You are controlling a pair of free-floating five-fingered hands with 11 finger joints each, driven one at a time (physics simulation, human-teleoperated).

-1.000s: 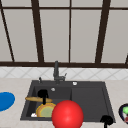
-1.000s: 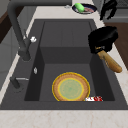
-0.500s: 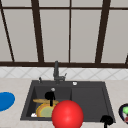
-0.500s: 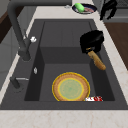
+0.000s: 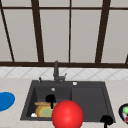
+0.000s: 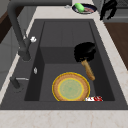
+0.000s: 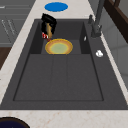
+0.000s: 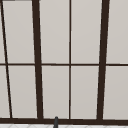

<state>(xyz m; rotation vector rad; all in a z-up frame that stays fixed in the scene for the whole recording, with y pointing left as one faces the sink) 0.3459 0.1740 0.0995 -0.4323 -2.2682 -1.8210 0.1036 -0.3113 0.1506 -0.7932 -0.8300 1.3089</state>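
the wooden handle is gripped by the left hand, fingers curled round its upper end, so it is held slanted above the yellow plate in the sink. the right hand is seen near the worktop edge, its fingers hanging loosely downward.

A red ball covers part of the plate in front; my left hand hides the wooden handle's top; the dark bowl is cut off at the edge
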